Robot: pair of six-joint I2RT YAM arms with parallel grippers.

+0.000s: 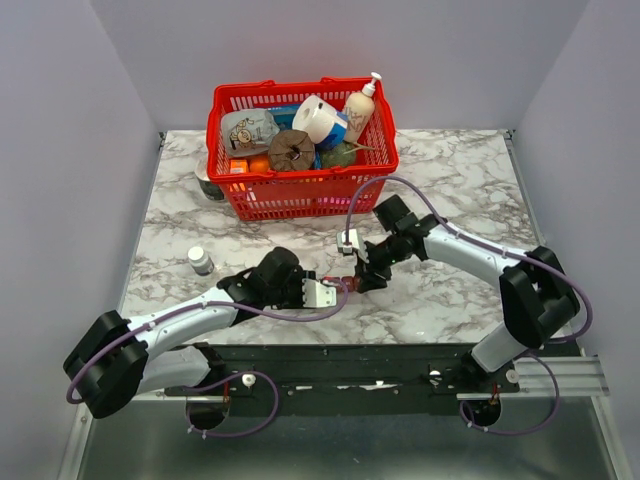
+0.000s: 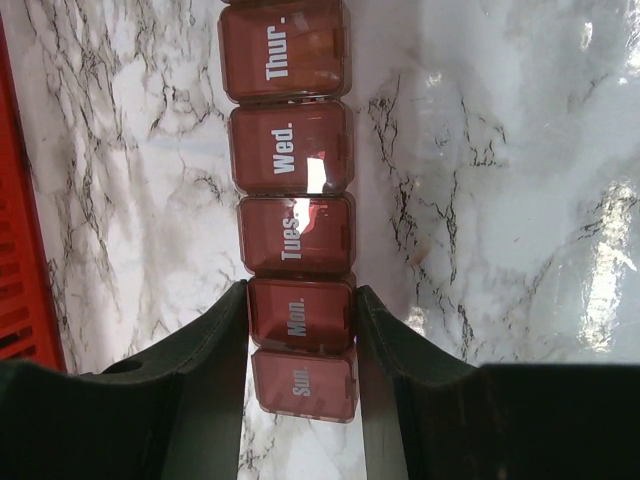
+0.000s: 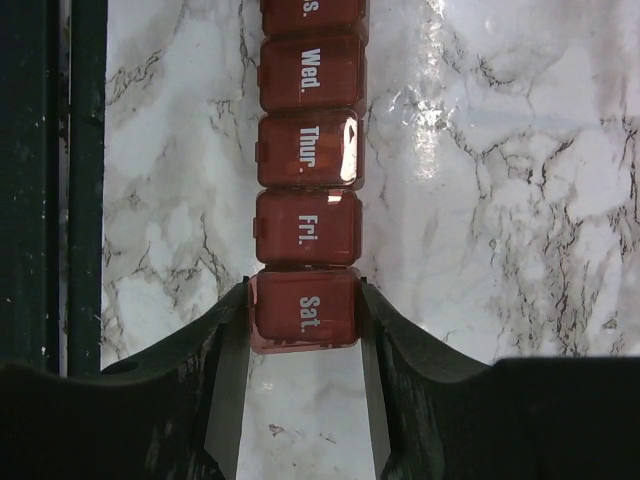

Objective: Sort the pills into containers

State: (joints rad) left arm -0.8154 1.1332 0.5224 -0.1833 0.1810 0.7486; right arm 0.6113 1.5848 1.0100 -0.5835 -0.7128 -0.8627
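Observation:
The containers are one narrow dark-red strip of day-labelled compartments (image 2: 290, 160), all lids closed. In the left wrist view my left gripper (image 2: 300, 305) is shut on the strip, its fingers pressed on both sides of the "Mon." compartment (image 2: 300, 315), with "Sun." behind the tips. In the right wrist view my right gripper (image 3: 305, 300) is shut on the "Sat." end compartment (image 3: 305, 312) of the same strip (image 3: 307, 150). In the top view the left gripper (image 1: 332, 291) and right gripper (image 1: 358, 280) meet at the table's middle front, and only a sliver of the strip (image 1: 345, 285) shows. No loose pills are visible.
A big red mesh basket (image 1: 300, 195) full of groceries stands at the back centre. A small white-capped bottle (image 1: 200, 260) stands on the marble table (image 1: 450, 290) at the left. A dark jar (image 1: 208, 186) sits beside the basket's left corner. A black rail (image 3: 50, 180) runs along the near edge.

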